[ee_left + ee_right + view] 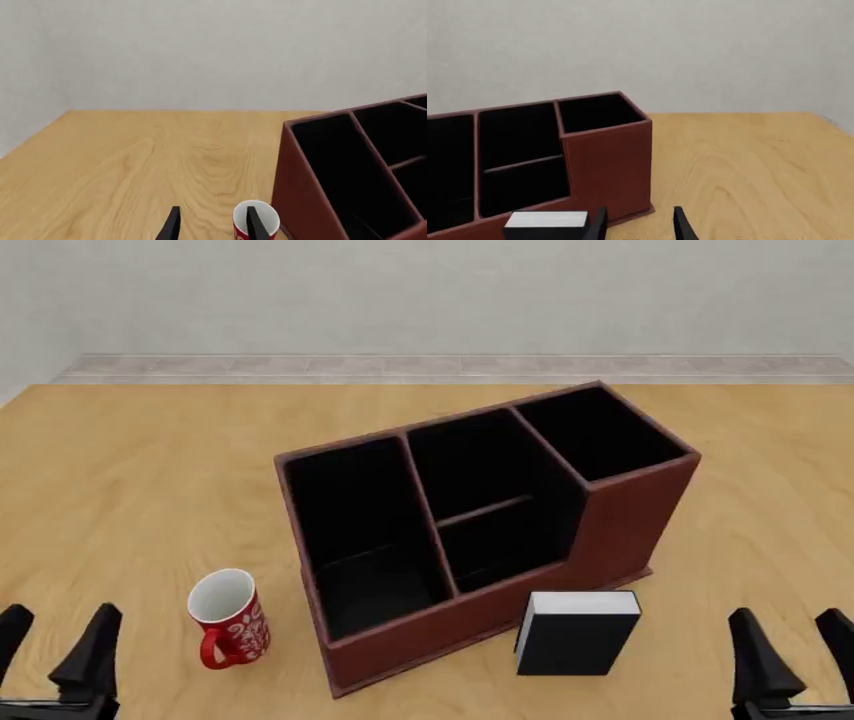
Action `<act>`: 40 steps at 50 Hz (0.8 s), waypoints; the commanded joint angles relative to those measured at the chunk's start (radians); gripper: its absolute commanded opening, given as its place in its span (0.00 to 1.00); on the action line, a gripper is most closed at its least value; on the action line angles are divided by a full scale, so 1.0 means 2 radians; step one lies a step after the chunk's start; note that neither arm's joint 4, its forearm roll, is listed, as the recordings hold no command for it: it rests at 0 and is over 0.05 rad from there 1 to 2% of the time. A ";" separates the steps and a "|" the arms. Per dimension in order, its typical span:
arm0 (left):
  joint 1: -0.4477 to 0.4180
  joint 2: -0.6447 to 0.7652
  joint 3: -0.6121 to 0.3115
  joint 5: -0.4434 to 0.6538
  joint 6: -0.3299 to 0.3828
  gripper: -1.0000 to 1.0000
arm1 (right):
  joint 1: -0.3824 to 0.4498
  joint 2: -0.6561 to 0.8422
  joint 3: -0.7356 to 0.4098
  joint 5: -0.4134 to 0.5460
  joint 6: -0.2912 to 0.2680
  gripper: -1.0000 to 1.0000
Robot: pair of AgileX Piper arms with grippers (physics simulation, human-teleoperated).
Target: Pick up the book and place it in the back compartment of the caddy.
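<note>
Left gripper [54, 640] and right gripper [790, 645], black fingers spread apart, both empty, at near table edge. Small black-covered book with white page edges [577, 631] stands upright just beside the near wall of the reddish-brown four-cell caddy [627, 525]. Red-and-white mug [230, 618] stands left of caddy on the light wooden table [134, 480].
</note>
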 commanded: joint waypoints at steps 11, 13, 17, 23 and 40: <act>-0.043 0.010 -0.073 0.031 -0.009 1.00 | -0.001 0.004 -0.001 0.003 0.007 1.00; -0.042 0.022 -0.092 0.031 -0.014 1.00 | -0.001 0.020 -0.001 -0.006 0.016 1.00; -0.088 0.021 -0.124 0.040 -0.015 1.00 | 0.000 0.003 0.000 -0.002 0.000 1.00; -0.134 0.060 -0.155 0.045 -0.018 1.00 | 0.000 0.001 0.000 -0.001 -0.002 1.00; -0.291 0.190 -0.303 0.066 -0.032 1.00 | -0.002 0.040 0.000 -0.026 0.016 1.00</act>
